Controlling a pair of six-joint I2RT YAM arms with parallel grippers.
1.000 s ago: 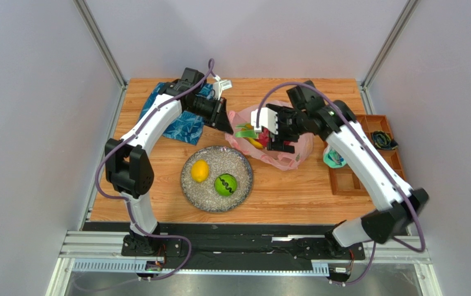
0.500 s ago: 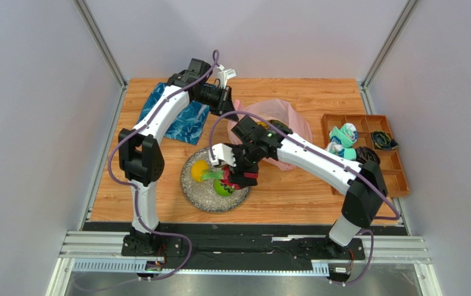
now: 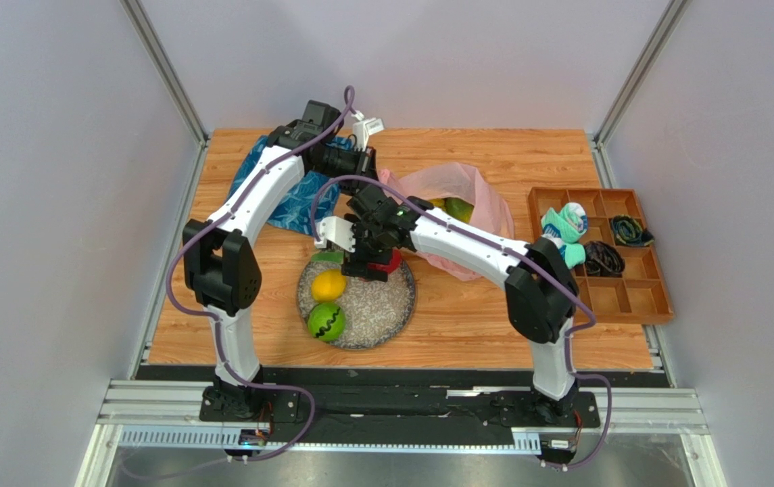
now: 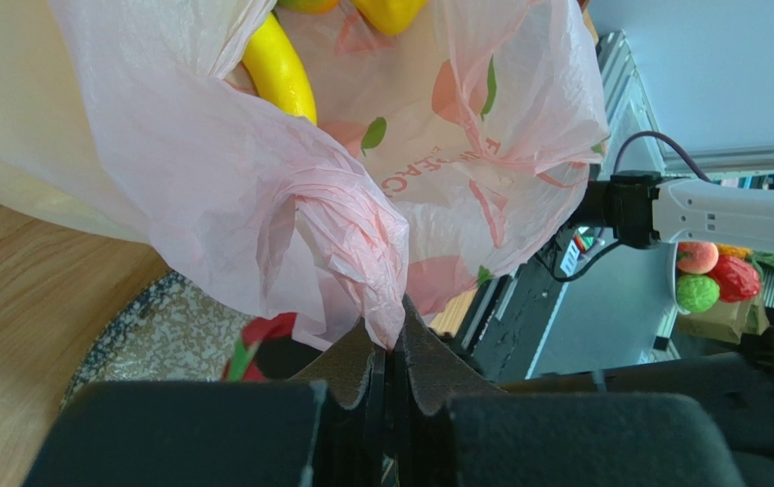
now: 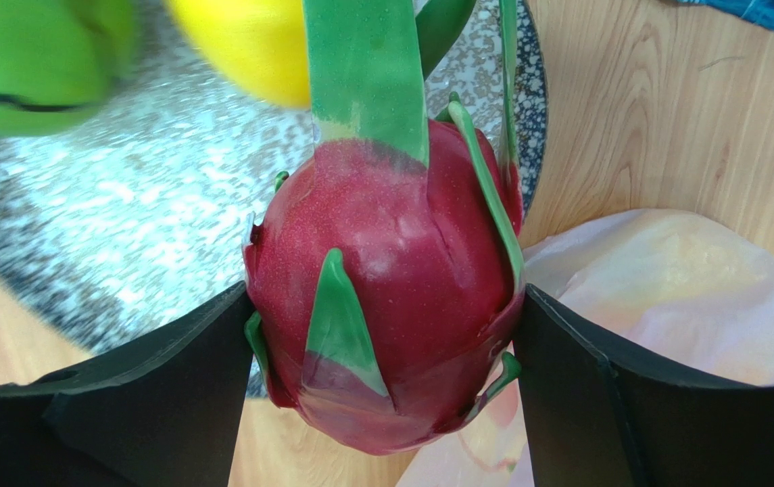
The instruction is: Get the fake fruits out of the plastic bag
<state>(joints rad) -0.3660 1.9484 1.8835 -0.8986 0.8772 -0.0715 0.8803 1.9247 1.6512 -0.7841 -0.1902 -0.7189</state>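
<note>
My right fingers [image 5: 157,406] stand wide apart, their black pads clamped on either flank of a glossy red dragon fruit [image 5: 381,294] of green-scaled plastic. I hold it at the far rim of the speckled grey round plate [image 5: 137,223]; whether it touches the plate I cannot tell. Its long green leaves reach toward a yellow plastic lemon [image 3: 328,285] lying on the plate. A round green melon with a black zigzag [image 3: 326,323] sits at the plate's near-left edge.

My left fingers [image 4: 345,370] are pressed together, pinching a twisted fold of the thin translucent pink plastic bag [image 4: 208,172] and holding it up off the wooden bench [image 4: 15,264]. Inside the bag a yellow plastic banana [image 4: 279,76] shows, with other yellow and green fruit beside it.

From above, the bag lies behind the plate and toward the right, its left edge in my left fingers. A crumpled blue leaf-patterned cloth [image 3: 299,203] lies at the bench's far left, under my left arm. At the right edge an orange-brown compartment tray [image 3: 645,299] holds teal-and-white rolled bundles [image 3: 563,223] and dark coiled items [image 3: 604,259].
</note>
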